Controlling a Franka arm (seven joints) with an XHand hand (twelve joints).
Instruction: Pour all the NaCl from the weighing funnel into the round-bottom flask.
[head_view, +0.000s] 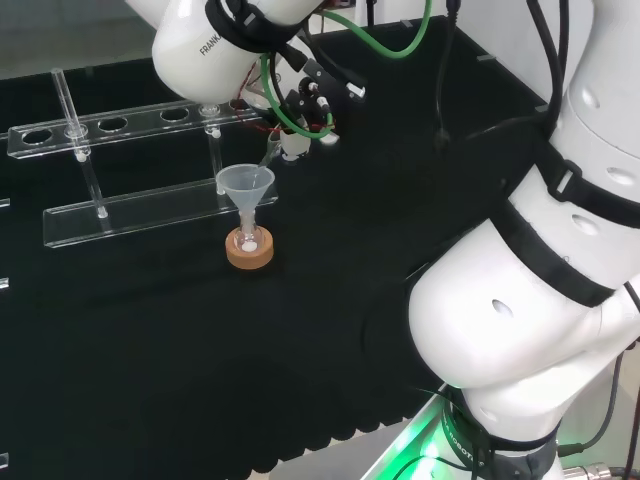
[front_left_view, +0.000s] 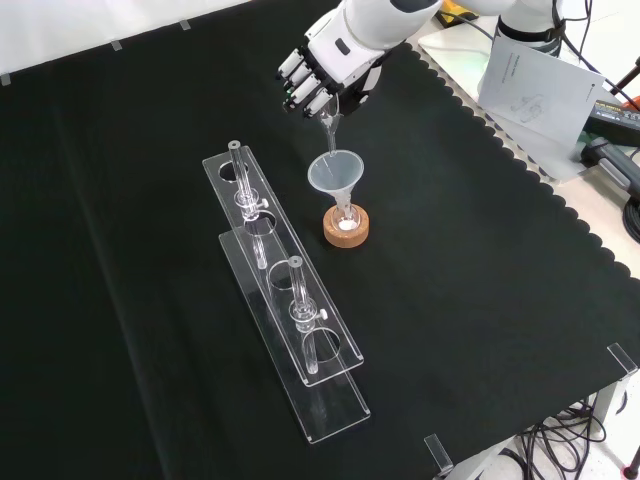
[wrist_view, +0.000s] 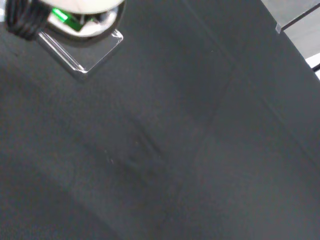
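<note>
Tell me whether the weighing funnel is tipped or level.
Tipped: the hand holds the weighing funnel slanting down, tip over the plastic funnel.

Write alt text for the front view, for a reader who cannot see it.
A black and white robot hand holds a clear weighing funnel tilted down into a clear plastic funnel set in a small round-bottom flask on a cork ring. Left of it, a clear acrylic rack lies on the black cloth.

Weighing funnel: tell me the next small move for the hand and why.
Probably tip it a little steeper. The hand holds the weighing funnel tilted with its tip over the funnel seated in the round-bottom flask, where white powder already lies; whether any remains above is unclear.
</note>
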